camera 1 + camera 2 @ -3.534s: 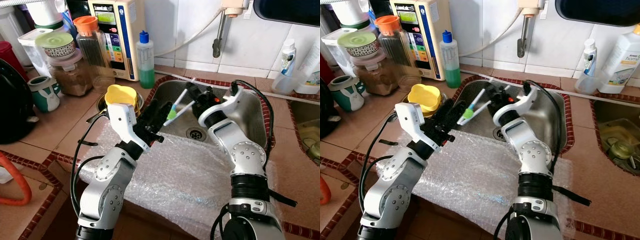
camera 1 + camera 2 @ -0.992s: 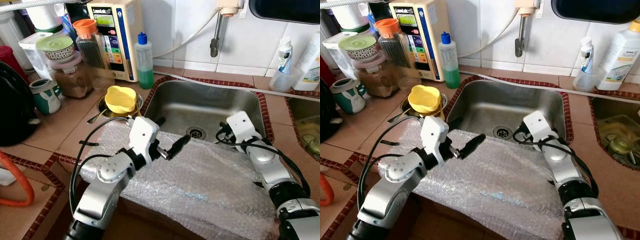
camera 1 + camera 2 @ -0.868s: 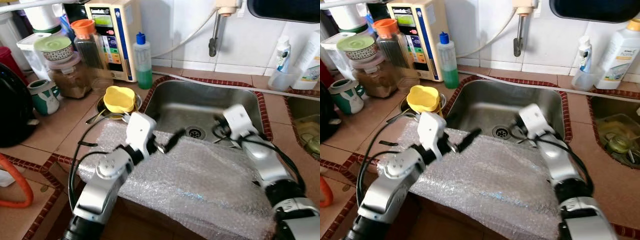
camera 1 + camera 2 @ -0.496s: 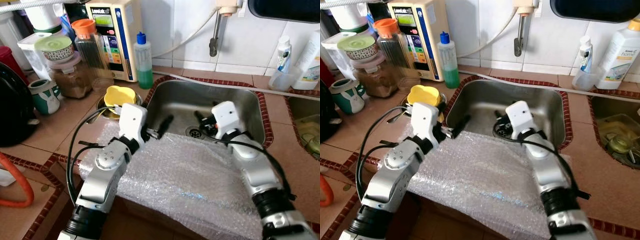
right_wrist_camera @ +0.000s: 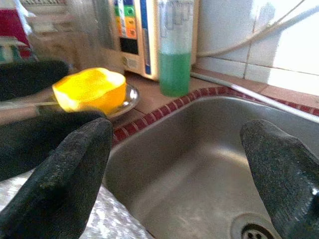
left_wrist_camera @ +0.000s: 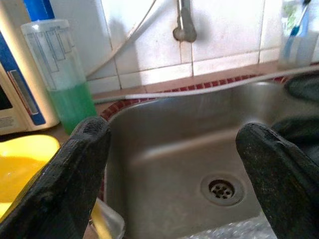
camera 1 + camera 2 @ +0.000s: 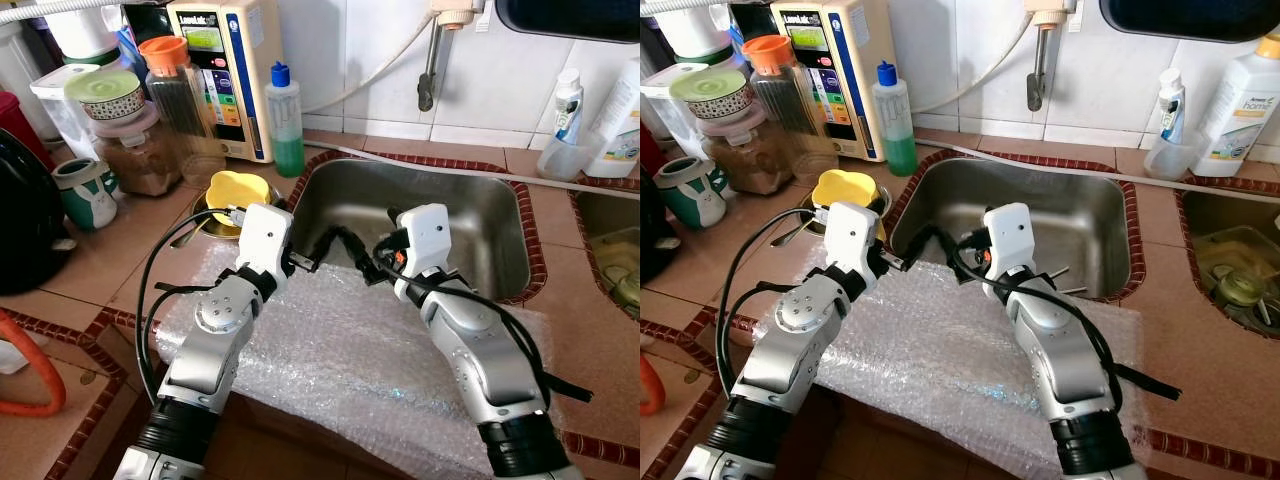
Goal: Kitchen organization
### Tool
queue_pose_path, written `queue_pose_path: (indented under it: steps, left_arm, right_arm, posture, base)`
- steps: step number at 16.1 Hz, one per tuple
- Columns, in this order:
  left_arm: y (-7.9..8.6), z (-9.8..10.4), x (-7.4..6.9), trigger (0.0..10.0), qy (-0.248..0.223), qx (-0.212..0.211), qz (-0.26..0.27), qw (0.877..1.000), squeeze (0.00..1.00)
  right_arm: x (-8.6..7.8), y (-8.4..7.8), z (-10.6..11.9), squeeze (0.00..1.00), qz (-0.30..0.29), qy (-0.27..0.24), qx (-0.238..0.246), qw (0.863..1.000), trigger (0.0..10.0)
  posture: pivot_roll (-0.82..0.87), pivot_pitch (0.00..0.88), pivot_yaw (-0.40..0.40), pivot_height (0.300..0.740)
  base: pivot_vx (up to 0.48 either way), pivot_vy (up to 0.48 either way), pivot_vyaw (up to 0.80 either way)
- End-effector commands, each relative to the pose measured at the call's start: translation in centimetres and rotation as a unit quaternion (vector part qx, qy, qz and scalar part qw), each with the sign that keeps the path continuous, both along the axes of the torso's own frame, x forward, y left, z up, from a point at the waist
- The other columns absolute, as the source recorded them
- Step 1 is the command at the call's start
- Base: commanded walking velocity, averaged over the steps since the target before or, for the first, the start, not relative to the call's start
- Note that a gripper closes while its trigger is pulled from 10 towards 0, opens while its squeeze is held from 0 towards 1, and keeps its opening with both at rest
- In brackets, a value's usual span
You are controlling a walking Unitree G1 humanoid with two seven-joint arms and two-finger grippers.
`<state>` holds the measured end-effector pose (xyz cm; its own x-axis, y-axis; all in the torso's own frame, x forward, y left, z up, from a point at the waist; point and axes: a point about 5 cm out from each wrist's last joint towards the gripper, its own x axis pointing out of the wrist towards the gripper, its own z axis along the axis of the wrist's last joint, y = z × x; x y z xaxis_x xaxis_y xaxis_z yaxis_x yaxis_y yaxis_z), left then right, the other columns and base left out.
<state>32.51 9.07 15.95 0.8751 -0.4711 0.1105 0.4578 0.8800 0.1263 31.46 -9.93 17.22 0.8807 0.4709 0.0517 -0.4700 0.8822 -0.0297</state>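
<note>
Hovering over sink [image 7: 500,215]: L claw [image 7: 322,247] & R claw [image 7: 372,262], both released (empty).

One stainless sink [image 7: 480,215] sits at twelve o'clock, with one tap [image 7: 430,70] above it and one drain [image 6: 221,188] in its floor. One sheet of bubble wrap [image 7: 340,350] covers the worktop [image 7: 110,270] edge at six o'clock. At ten o'clock stand one green-liquid bottle [image 7: 288,125], one yellow cup [image 7: 237,190], one orange-lidded jar [image 7: 180,95], one white appliance [image 7: 225,70] and one mug [image 7: 85,190]. At two o'clock stand two white bottles [image 7: 1240,105]. Two robot hands, the left hand [image 7: 322,247] and the right hand [image 7: 368,262], are counted, each with two black fingers [image 6: 75,174].
</note>
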Motion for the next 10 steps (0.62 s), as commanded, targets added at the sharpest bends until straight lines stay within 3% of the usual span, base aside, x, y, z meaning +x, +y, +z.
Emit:
queue_pose_path:
  steps: [1,2,8,10]
  left_arm:
    - [0.2,-0.4,0.3,10.0,-0.009,0.032,0.012,0.999,0.89]
    - [0.5,-0.4,0.7,10.0,-0.016,0.041,0.022,0.999,0.0]
    - [0.9,-0.7,1.5,10.0,-0.037,0.068,0.04,0.996,0.0]
    - [1.9,-0.6,2.3,10.0,-0.009,0.0,0.109,0.994,0.0]
  right_arm:
    - [-0.8,0.9,0.3,1.0,0.028,0.005,0.011,1.0,10.0]
    - [-1.1,1.0,0.2,1.0,0.032,0.01,0.014,0.999,10.0]
    - [-1.9,1.6,0.3,1.0,0.044,0.036,0.019,0.998,10.0]
    - [-2.0,1.9,0.4,1.0,0.057,0.033,0.019,0.998,10.0]
  posture:
    - [-0.23,0.074,0.119,0.74]
    - [-0.23,0.074,0.119,0.74]
    - [-0.24,0.069,0.122,0.74]
    - [-0.23,0.066,0.122,0.74]
  base:
    - [0.0,0.0,0.0]
    - [0.0,0.0,0.0]
    - [0.0,0.0,0.0]
    - [0.0,0.0,0.0]
